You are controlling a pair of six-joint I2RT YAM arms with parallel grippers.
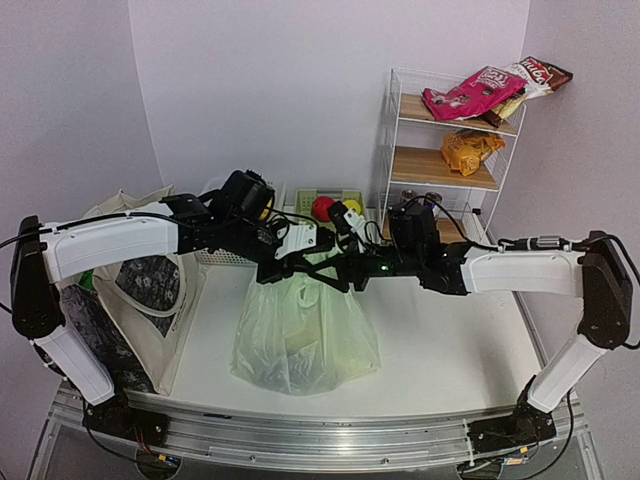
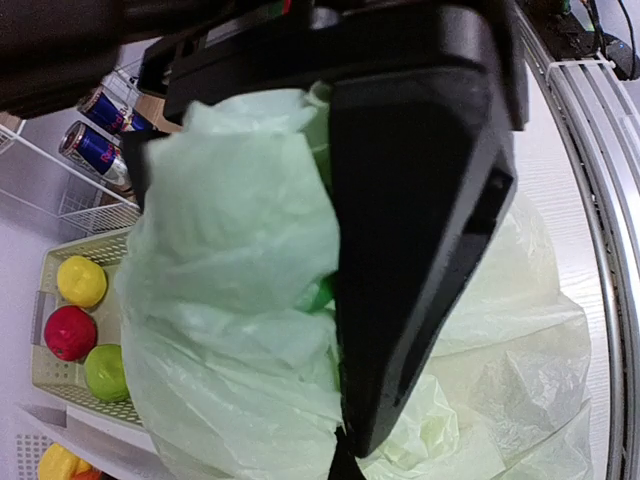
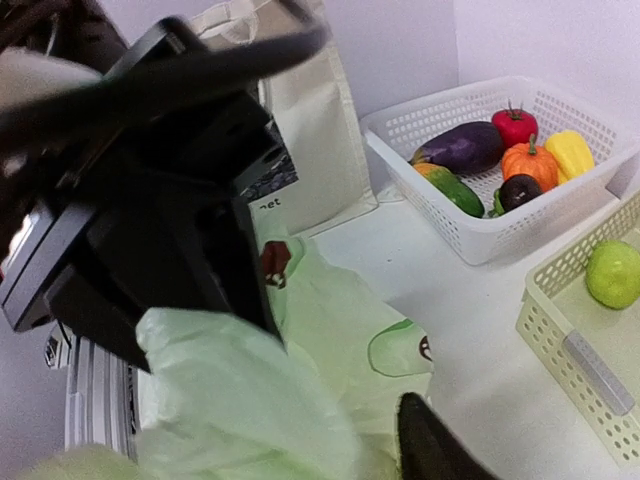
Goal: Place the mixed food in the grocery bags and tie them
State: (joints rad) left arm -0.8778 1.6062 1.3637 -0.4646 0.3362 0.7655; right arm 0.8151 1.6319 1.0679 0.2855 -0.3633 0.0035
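Starting with the overhead shot: seeing the plastic bag [image 1: 305,340] slumped in the middle of the white table [image 1: 440,340], bulging and full, with the left gripper [image 1: 290,268] and right gripper [image 1: 345,272] meeting nose to nose just above its top. Looks like the tying step, so plenty to botch: could tear such thin film by pulling the handles apart too hard, could lose a loop by letting go too early, could tip the whole sack and spill the contents by lifting off-centre. Also worth noting the canvas tote [image 1: 140,290] standing at the left edge beside the left arm, and an orange crisp packet [image 1: 470,150] up on the wire shelf rack [image 1: 425,165], so probably not done with the packing either. Moving to the left wrist: pressed together on a bunched wad of that pale-green film, no gap showing, so pinching the bag; could slide out though, being slippery stuff. Spotting drink cans [image 2: 95,145] off to the side and a cream basket [image 2: 90,240] of fruit. Over to the right wrist: only catching one dark fingertip [image 3: 425,440] beside the film, so can't tell whether spread or clamped. Behind that, a white basket [image 3: 500,230] of veg on the same plain surface, smooth and matte, hemmed in by pale lilac walls [image 1: 300,80], with both arms crowded close enough to bump.
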